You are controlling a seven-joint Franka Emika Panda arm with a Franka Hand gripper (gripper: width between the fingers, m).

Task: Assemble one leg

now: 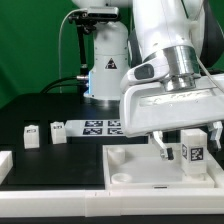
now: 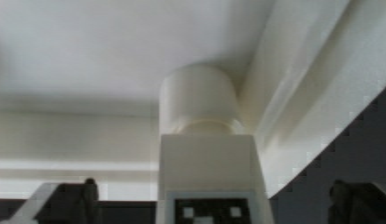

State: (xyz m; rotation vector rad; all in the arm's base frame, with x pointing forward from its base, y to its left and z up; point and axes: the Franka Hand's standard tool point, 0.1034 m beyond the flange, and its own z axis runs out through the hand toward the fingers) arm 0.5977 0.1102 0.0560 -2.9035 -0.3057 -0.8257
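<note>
leg [image 2: 211, 165] between open jaws, against tabletop [image 2: 101, 60] corner rim

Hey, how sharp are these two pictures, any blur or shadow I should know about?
Exterior view: evenly lit and fairly sharp, the tool open around the leg in the tabletop corner. Wrist view: soft and blurred up close, the leg filling the middle, dark shadow at one side.

A green backdrop [image 1: 30, 45] stands behind a black table [image 1: 40, 110] under even, bright light.

Bright, even light in the exterior view; soft, blurred close-up wrist view.
</note>
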